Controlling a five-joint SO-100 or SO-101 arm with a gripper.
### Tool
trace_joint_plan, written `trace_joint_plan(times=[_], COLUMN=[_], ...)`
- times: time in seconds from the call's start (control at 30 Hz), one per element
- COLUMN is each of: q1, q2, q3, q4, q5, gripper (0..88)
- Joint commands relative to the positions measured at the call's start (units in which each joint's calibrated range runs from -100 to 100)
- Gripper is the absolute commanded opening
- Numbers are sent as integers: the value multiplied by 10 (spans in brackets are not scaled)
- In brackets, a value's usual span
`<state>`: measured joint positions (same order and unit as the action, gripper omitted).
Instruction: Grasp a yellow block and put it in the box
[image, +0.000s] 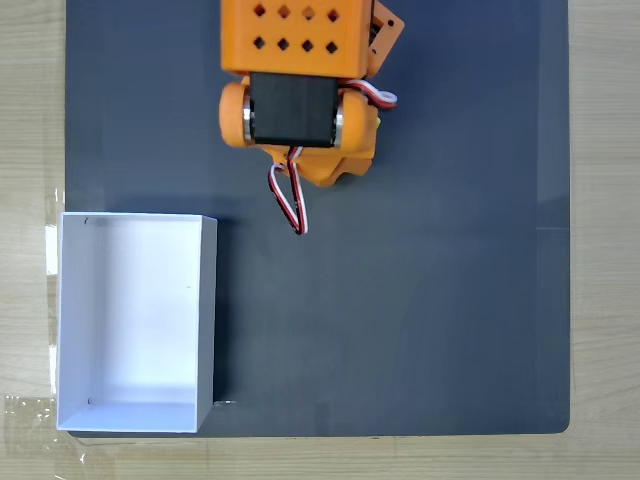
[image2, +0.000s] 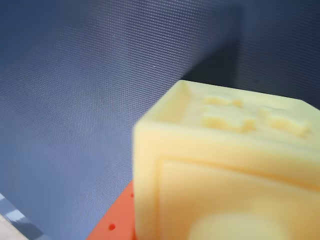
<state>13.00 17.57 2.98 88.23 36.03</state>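
The yellow block (image2: 225, 165) sits right against the orange fingers, not yet held, far up-right of the box (image: 135, 325).

Orange arm (image: 300, 80) at top centre of fixed view, folded compact, servo wires looping below

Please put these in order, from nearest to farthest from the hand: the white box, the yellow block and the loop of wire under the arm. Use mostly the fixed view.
1. yellow block: right at the hand, as the wrist view shows.
2. wire loop: just below the arm, top centre of the fixed view.
3. box: lower left.
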Motion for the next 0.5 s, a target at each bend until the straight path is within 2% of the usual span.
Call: trace_joint_plan(times=[0.0,0.23,0.47], q1=[3,-12,-70], q2=[-6,-17,-88], q3=[-12,-28,-56], q4=[-2,-1,-65], q5=[-1,-2,-63], gripper=[188,173,173])
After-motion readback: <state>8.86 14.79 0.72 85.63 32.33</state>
